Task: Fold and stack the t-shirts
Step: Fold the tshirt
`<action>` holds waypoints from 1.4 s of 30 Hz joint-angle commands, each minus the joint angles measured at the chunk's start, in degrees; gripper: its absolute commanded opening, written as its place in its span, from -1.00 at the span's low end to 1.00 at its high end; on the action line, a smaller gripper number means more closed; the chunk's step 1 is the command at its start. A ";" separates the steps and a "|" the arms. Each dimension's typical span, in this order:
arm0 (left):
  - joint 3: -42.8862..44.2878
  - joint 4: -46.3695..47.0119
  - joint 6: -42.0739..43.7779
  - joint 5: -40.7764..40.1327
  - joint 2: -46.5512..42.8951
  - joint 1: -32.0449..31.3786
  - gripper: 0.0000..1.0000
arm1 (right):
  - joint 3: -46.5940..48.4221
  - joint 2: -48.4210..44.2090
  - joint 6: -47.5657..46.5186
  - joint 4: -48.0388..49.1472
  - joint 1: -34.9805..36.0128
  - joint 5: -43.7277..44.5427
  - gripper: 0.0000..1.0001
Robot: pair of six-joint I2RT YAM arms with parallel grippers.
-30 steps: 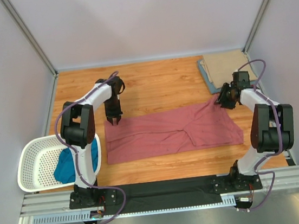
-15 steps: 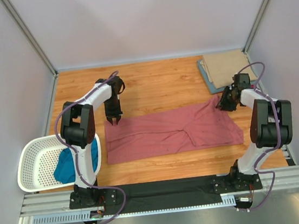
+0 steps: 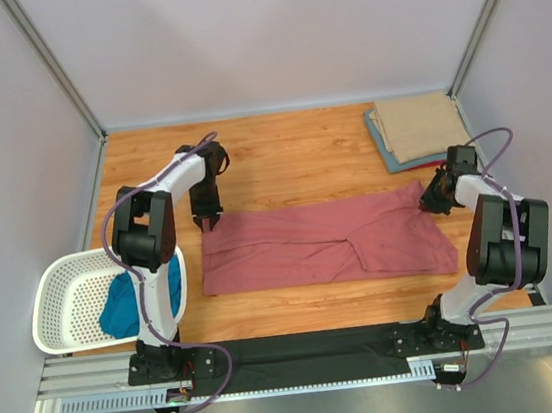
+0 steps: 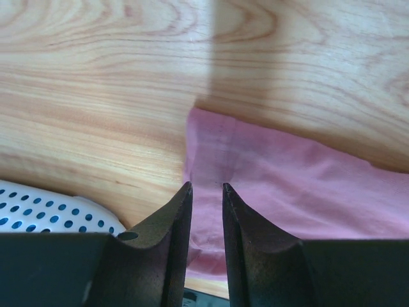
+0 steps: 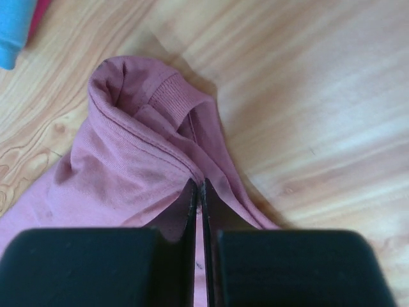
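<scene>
Folding is partly done for the rose-red shirt (image 3: 311,247). It lies folded lengthwise in a long strip across the middle of the surface (image 3: 290,154), with some wrinkles. At the far right corner a tan shirt (image 3: 417,124) lies folded on top of a blue one (image 3: 382,148), so I judge that part of the stack is made. A teal shirt (image 3: 122,306) waits in the white basket (image 3: 50,295) at the left.

My right hand (image 5: 199,187) is at the far right end of the rose-red shirt. Its fingers are pressed together, and a raised ridge of the cloth, next to a ribbed hem, runs straight into them, so I believe they pinch this ridge.

My left hand (image 4: 206,190) is at the far left corner of the same shirt. Its fingers stand a little apart and the pink cloth shows in the gap between them. I cannot see that they grip anything; the tips seem to be low over the edge of the cloth.

The next move, as I judge it, asks the left hand to take its corner as well. Then both hands must lift the far edge and carry it toward me at the same height and speed, so that the cloth comes down straight. If only one side pulls, the thin cloth may drag and bunch.
</scene>
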 commanded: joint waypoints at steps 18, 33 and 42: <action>1.34 3.66 8.12 10.50 -13.42 -5.92 -0.33 | 4.72 -9.49 21.11 -16.88 2.65 5.72 -0.09; -9.73 4.39 0.40 12.01 -9.65 -7.25 -0.32 | 10.69 3.86 39.15 -24.20 17.05 15.55 -0.01; -15.28 0.17 -2.68 -1.69 -15.80 -7.25 -0.31 | 13.33 11.59 36.07 -20.76 22.95 18.81 -0.01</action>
